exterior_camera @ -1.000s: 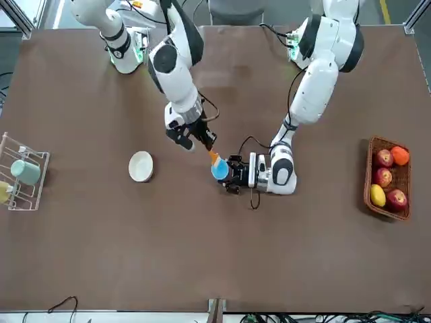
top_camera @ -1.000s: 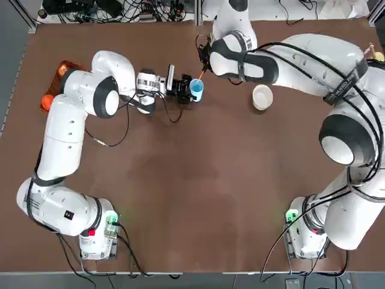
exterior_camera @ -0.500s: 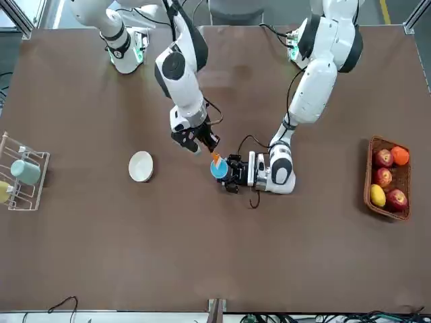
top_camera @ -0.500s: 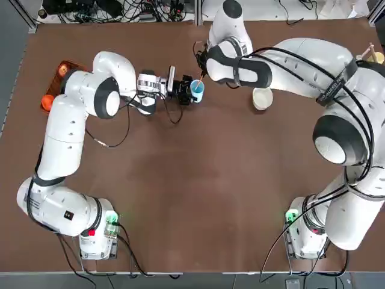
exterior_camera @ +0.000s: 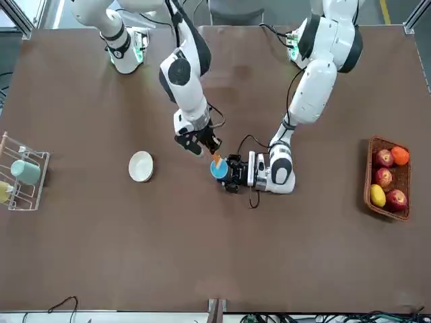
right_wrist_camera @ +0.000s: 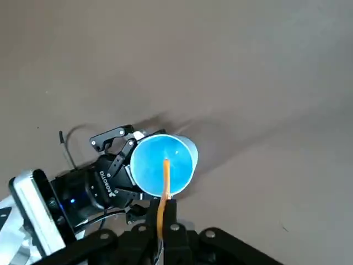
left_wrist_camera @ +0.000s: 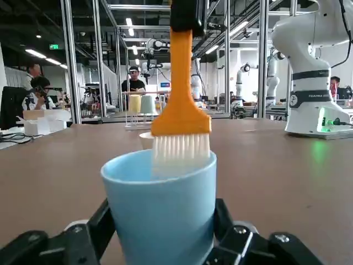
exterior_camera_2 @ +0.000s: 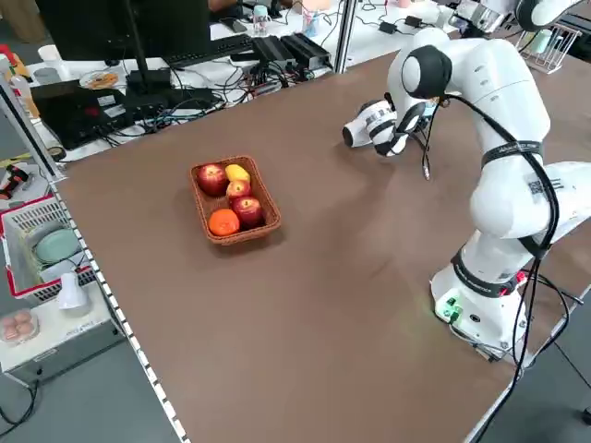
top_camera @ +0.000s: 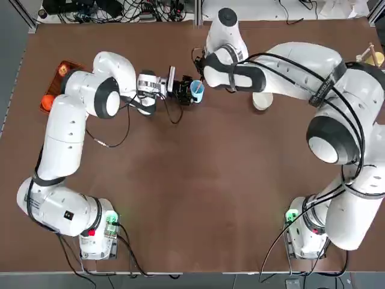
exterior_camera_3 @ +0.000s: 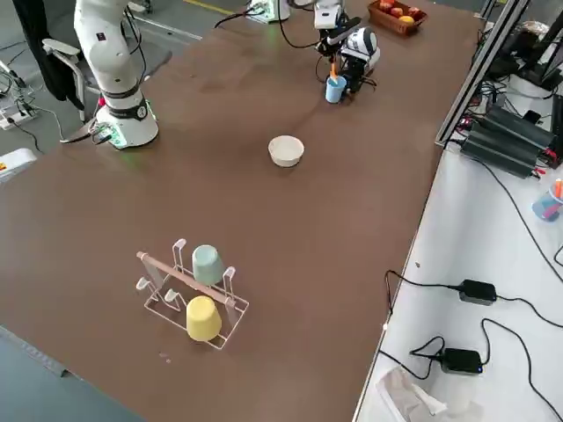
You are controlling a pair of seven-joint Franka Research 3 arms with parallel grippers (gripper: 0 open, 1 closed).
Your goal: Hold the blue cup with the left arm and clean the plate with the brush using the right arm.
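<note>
Front view: brown worktop (exterior_camera: 202,256), fruit basket (exterior_camera: 386,175) one side, cup rack (exterior_camera: 20,178) opposite, plate (exterior_camera: 141,166) lying bare; left gripper (exterior_camera: 231,173) jaws clamp the blue cup (exterior_camera: 219,169), right gripper (exterior_camera: 204,143) jaws clenched on the brush (exterior_camera: 216,160) dipping in

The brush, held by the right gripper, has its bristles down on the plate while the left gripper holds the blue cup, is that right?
Not quite: the brush bristles are in the blue cup, as the left wrist view shows. The plate sits apart, untouched. The right gripper holds the brush; the left gripper holds the cup.
</note>
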